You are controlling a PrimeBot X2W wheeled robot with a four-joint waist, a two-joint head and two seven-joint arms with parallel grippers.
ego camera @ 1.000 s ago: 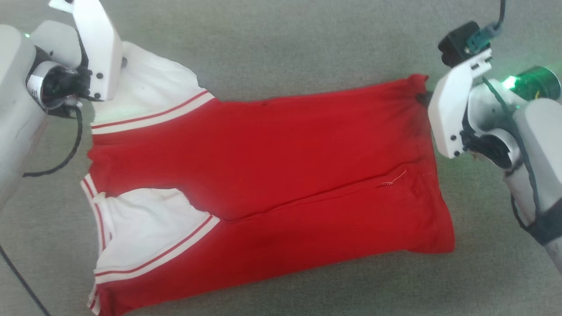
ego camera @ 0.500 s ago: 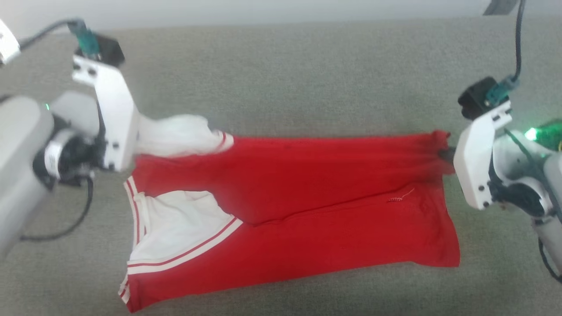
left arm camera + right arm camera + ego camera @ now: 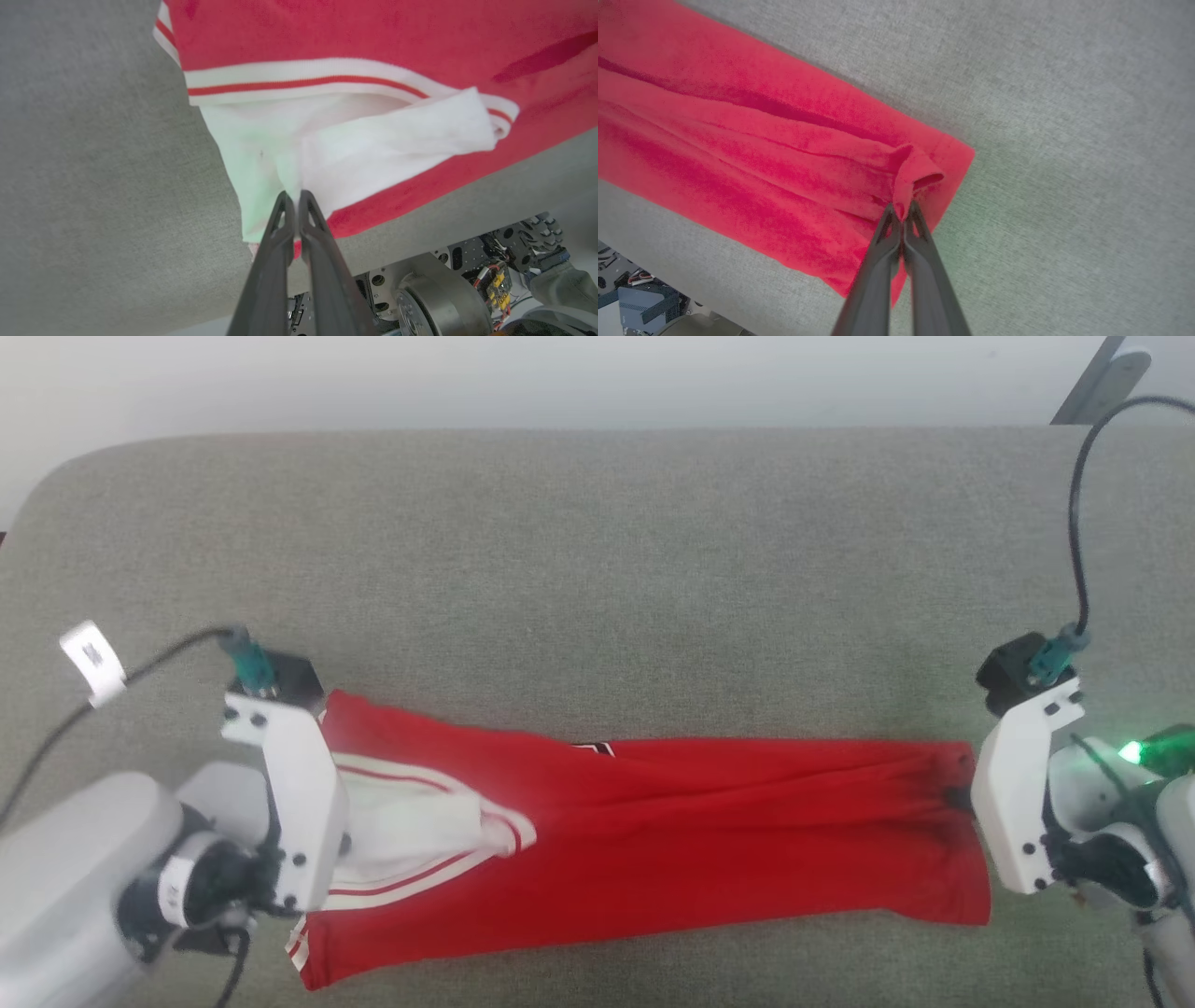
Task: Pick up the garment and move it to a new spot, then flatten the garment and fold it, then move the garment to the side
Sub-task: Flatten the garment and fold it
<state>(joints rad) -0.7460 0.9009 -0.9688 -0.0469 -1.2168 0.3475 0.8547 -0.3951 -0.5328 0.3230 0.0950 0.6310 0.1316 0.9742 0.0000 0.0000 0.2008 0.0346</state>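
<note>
The garment (image 3: 672, 840), a red jersey with white sleeves and stripe trim, lies as a long narrow band on the grey cushion, stretched between both arms. My left gripper (image 3: 293, 198) is shut on the white sleeve (image 3: 373, 144), which lies folded over the other sleeve. At the opposite end my right gripper (image 3: 901, 212) is shut on a bunched corner of the red hem (image 3: 915, 175); its dark tip (image 3: 956, 796) shows at the cloth's right end in the head view. A small black patch (image 3: 594, 747) peeks out at the far fold.
The grey upholstered surface (image 3: 597, 569) stretches far beyond the garment to a pale wall. Its near edge runs just beside the garment, with the robot's base (image 3: 434, 298) below it. Cables (image 3: 1078, 523) trail from both wrists.
The head camera has tilted up. Both grippers, still shut on the cloth, have carried the far edge over toward the near edge, so the wide spread garment is now a narrow doubled band.
</note>
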